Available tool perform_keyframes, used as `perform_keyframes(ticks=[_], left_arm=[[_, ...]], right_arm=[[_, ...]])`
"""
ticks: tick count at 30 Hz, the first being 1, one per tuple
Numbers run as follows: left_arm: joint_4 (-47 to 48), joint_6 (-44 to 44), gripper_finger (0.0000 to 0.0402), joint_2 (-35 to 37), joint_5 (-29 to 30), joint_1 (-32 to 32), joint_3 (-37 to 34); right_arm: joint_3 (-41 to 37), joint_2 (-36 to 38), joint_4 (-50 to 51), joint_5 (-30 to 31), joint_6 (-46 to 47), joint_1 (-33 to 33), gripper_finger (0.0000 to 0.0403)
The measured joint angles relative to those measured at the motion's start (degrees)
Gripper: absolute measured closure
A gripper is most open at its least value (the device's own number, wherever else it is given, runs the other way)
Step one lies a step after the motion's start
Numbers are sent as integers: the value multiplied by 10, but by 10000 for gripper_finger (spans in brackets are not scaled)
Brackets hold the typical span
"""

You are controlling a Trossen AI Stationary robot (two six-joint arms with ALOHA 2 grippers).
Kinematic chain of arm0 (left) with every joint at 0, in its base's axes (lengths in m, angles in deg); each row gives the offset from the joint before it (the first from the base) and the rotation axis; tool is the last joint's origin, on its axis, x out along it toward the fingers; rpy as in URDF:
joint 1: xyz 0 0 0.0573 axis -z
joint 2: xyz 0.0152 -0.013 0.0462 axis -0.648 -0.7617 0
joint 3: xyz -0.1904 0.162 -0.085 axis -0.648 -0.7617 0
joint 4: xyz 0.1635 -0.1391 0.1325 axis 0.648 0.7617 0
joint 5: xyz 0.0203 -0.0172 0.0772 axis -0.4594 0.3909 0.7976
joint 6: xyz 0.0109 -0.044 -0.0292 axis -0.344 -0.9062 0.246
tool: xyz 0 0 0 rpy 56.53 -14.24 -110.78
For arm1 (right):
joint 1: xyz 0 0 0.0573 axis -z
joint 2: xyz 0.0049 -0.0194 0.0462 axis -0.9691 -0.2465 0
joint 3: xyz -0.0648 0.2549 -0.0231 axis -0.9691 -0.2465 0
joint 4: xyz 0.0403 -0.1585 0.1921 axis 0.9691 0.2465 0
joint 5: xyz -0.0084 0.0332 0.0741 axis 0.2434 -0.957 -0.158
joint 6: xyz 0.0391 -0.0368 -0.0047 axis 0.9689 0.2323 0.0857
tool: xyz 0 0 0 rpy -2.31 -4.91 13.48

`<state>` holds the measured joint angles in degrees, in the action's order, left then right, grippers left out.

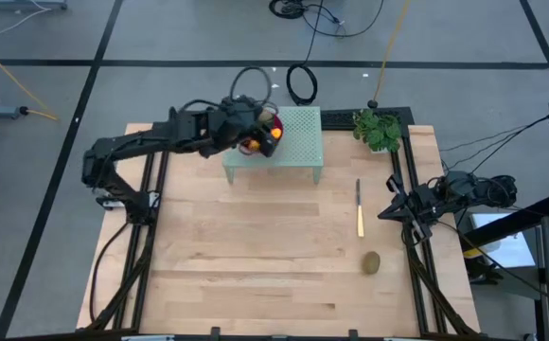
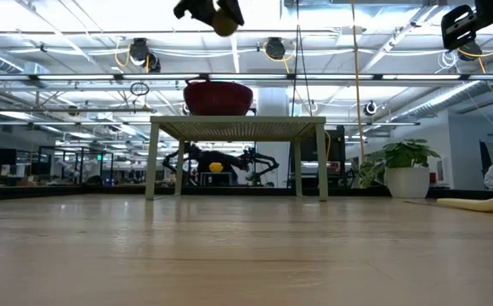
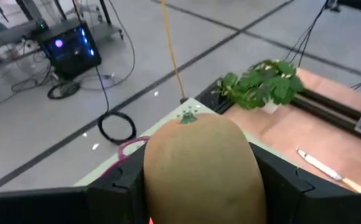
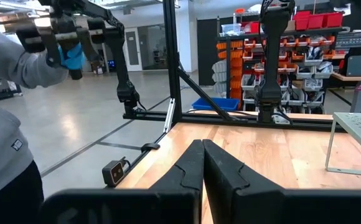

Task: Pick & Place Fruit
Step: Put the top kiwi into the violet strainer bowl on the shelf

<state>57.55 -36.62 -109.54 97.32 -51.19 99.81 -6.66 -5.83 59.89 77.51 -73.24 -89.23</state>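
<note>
My left gripper (image 1: 258,133) hovers over the red bowl (image 2: 218,96), which stands on the pale green stand (image 1: 293,133) at the table's far side. It is shut on a brown-green oval fruit (image 3: 199,168). Orange and red fruits (image 1: 252,144) lie in the bowl under it. A second brown-green oval (image 1: 372,262) rests on the wood near the table's right edge. My right gripper (image 4: 202,158) waits shut, above the table's right edge (image 1: 390,210). My left gripper pinches the brown-green oval by its two long sides (image 3: 152,180) between its two fingers (image 3: 121,183). The fruit's stem end (image 3: 187,117) points away from the wrist. In the low view the fruit (image 2: 224,19) is lifted clear, high above the bowl.
A yellow-handled knife (image 1: 359,213) lies on the wood right of centre. A potted plant (image 1: 379,128) stands at the far right corner. Beyond the table's near side a person in a grey sleeve (image 4: 12,68) with a blue glove is moving.
</note>
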Motion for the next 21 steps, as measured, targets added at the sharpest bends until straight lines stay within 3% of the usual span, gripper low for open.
perform_keyframes(ticks=[13,21], left_arm=[[149,20,200,-144,-73,-79,184],[176,102,200,-179,-98,-105,198]], right_arm=[[0,0,1,0,0,0,403],[0,0,1,0,0,0,403]])
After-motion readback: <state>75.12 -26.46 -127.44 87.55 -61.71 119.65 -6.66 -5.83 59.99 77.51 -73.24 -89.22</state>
